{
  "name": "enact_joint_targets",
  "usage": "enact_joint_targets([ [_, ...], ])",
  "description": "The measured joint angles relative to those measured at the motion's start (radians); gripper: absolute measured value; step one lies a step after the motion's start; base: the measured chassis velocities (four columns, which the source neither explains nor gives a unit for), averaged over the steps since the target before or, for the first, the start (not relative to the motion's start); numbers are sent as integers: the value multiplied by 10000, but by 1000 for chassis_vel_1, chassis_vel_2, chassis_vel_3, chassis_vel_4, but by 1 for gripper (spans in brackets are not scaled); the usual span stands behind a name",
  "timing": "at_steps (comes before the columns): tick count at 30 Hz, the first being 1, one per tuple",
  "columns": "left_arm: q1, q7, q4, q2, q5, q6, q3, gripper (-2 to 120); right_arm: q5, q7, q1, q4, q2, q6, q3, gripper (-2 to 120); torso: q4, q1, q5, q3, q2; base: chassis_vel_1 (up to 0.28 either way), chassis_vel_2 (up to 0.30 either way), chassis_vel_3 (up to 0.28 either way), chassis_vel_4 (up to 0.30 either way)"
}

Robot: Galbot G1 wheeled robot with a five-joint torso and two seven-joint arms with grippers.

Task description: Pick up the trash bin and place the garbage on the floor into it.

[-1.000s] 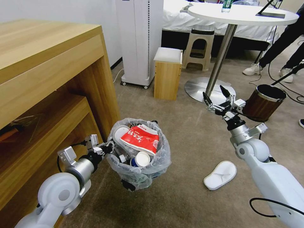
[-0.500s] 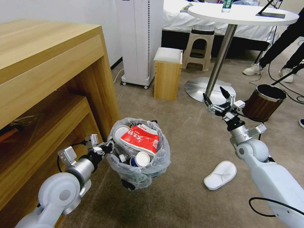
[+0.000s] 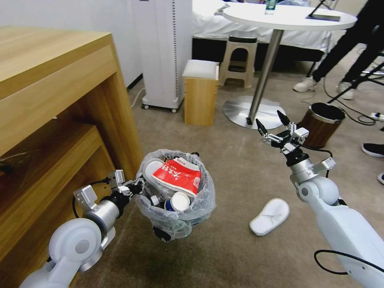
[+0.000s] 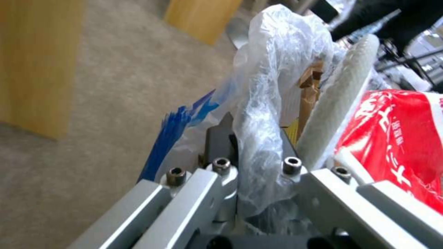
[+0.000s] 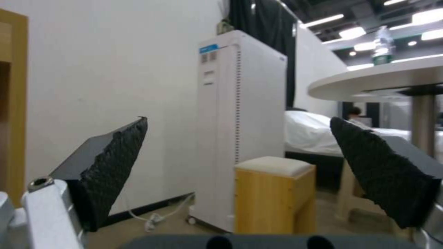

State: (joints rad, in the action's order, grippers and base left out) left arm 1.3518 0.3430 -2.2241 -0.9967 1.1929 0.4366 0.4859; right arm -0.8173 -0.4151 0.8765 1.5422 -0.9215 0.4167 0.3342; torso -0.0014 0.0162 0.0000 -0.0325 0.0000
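Note:
The trash bin (image 3: 201,205), lined with a crinkly white bag, hangs above the beige floor (image 3: 240,256). My left gripper (image 3: 138,187) is shut on its rim. Inside lie a red wrapper (image 3: 176,175), a white slipper (image 3: 149,169) and a blue-white cup (image 3: 179,201). In the left wrist view the fingers (image 4: 221,138) clamp the bag-covered rim (image 4: 265,103), next to the red wrapper (image 4: 397,138). Another white slipper (image 3: 270,216) lies on the carpet below my right arm. My right gripper (image 3: 272,123) hovers open and empty in the air, its pads (image 5: 115,162) spread wide.
A wooden desk (image 3: 52,80) stands close on the left. Ahead are a small wooden stool (image 3: 200,96), a white appliance (image 3: 162,52) and a round table (image 3: 288,16) on a metal foot. A brown wood-grain bin (image 3: 322,125) and a person's legs are at the right.
The whole picture has slid left, so the camera has turned right. Both arms keep their pose, the bin stays held, and the right gripper stays open.

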Motion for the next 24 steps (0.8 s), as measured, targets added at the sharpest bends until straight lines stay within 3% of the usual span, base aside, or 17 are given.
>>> enact_joint_targets([
  [12,40,-9,-29,12,-1,5,22,3,1,12,-29,-28,-4,35,-42,100,-2,0,1,0,0,-108,-105,-103,-114],
  [21,64,42,-59,27,37,-6,38,3,-107,862,248,258,26,93,-200,100,-8,0,1,0,0,-95,-92,-100,-91],
  [24,110,65,-115,42,38,-14,93,3,75,1034,267,239,24,25,-239,100,10,0,0,0,0,0,0,0,0],
])
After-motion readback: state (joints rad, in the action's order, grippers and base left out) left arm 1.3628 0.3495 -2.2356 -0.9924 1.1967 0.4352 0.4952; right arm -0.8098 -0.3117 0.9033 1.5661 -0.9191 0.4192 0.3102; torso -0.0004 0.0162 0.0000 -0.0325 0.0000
